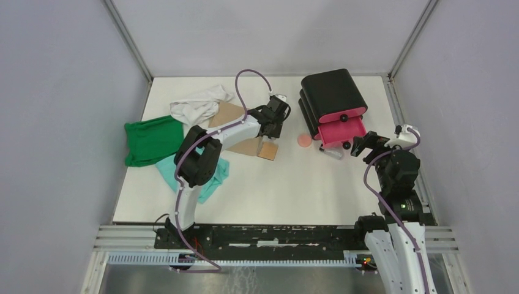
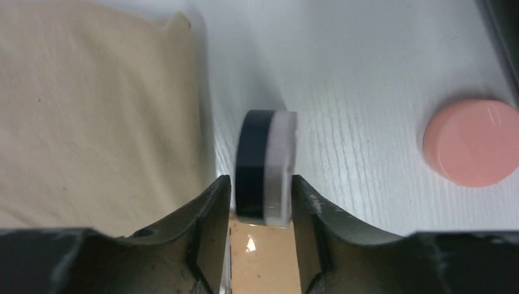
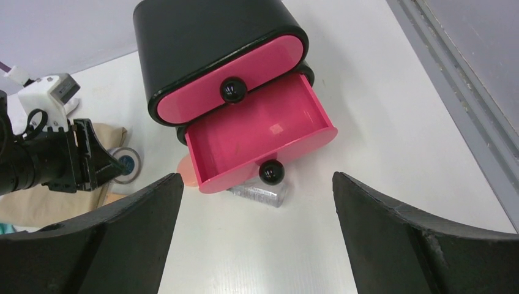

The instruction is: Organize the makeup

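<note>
My left gripper (image 2: 261, 182) is shut on the small dark round jar (image 2: 264, 160), held on edge just above the tan square pad (image 2: 263, 257). In the top view this gripper (image 1: 270, 132) is mid-table, with the pad (image 1: 267, 150) below it. The salmon-pink puff (image 1: 303, 140) lies to its right and also shows in the left wrist view (image 2: 471, 142). The clear vial (image 3: 260, 195) lies under the front of the open pink drawer (image 3: 257, 131). My right gripper (image 3: 257, 245) is open and empty, near the drawer in the top view (image 1: 358, 147). The egg-shaped sponge is out of view.
The black box with pink drawers (image 1: 333, 92) stands at the back right, its lower drawer pulled out. Green (image 1: 153, 139), teal (image 1: 211, 174), white (image 1: 199, 104) and tan (image 1: 235, 122) cloths lie at the left. The table's right edge rail (image 1: 401, 116) runs beside the box.
</note>
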